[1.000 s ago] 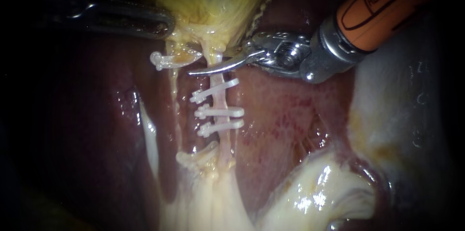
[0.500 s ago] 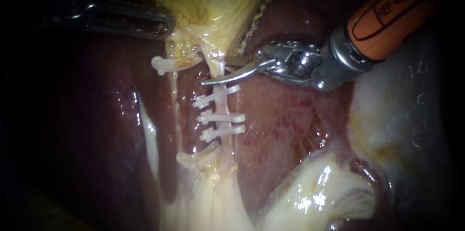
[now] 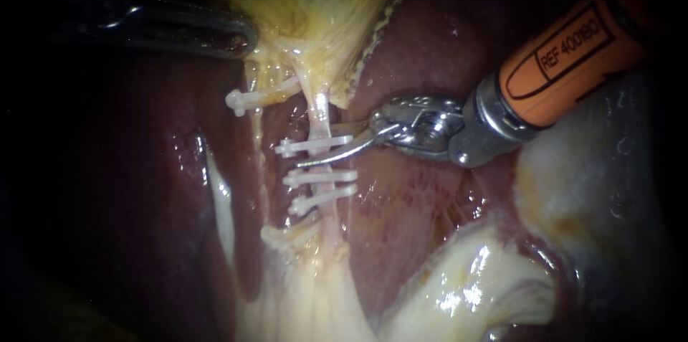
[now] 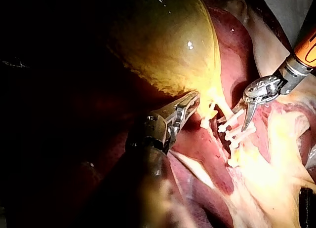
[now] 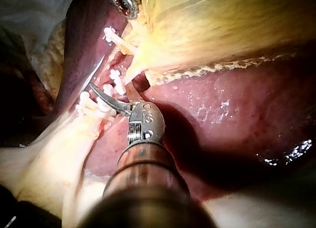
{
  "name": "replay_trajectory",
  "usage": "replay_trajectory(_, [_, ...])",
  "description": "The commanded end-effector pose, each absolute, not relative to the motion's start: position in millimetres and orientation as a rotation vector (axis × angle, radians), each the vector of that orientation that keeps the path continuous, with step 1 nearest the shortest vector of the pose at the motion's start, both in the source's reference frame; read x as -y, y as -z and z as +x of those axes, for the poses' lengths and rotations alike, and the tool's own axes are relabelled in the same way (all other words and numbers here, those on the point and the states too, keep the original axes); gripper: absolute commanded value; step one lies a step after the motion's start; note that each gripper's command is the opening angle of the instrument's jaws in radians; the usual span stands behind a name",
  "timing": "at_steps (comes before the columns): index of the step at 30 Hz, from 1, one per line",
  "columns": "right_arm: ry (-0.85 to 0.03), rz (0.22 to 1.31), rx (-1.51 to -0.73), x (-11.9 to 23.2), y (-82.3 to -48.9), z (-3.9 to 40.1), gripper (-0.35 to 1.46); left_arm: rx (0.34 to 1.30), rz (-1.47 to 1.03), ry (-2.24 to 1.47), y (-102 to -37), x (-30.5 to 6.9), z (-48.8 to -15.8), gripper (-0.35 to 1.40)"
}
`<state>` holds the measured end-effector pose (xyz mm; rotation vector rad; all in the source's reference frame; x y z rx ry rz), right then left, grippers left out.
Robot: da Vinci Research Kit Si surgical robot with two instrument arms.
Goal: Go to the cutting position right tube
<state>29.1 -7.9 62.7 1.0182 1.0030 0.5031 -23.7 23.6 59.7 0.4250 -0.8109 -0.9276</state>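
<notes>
Nearest the right wrist camera, the right instrument (image 5: 101, 95) rises from a thick shaft to its hinge, and only one curved blade shows, reaching toward the clips. Left wrist view shows both blades spread, with a gap between them. From the endoscope, the front blade crosses the right tube (image 3: 320, 116) between the top clip (image 3: 315, 144) and the second clip (image 3: 320, 176), gripping nothing. Farther off, the left instrument (image 4: 193, 97) lies level, its jaws pinching the gallbladder (image 4: 168, 40) at its lower edge.
</notes>
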Motion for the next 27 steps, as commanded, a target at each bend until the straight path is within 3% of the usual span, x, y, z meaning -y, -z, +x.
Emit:
replay_trajectory(1, [-0.500, 1.024, -1.000, 8.2, -62.7, 29.1, 1.35, 0.811, 0.427, 0.927, -59.7, -23.6, -23.7, -0.35])
replay_trajectory(7, [-0.497, 1.066, -0.988, 9.5, -62.6, 29.6, 1.35, 0.811, 0.427, 0.927, -59.7, -23.6, -23.7, -0.35])
replay_trajectory(18, [-0.556, 1.130, -1.078, 9.1, -62.8, 32.1, 1.42, 0.811, 0.427, 0.927, -59.6, -23.6, -23.8, -0.35])
replay_trajectory(27, [-0.600, 1.106, -1.126, 9.3, -62.5, 34.0, 1.43, 0.811, 0.427, 0.927, -59.6, -23.6, -23.8, -0.35])
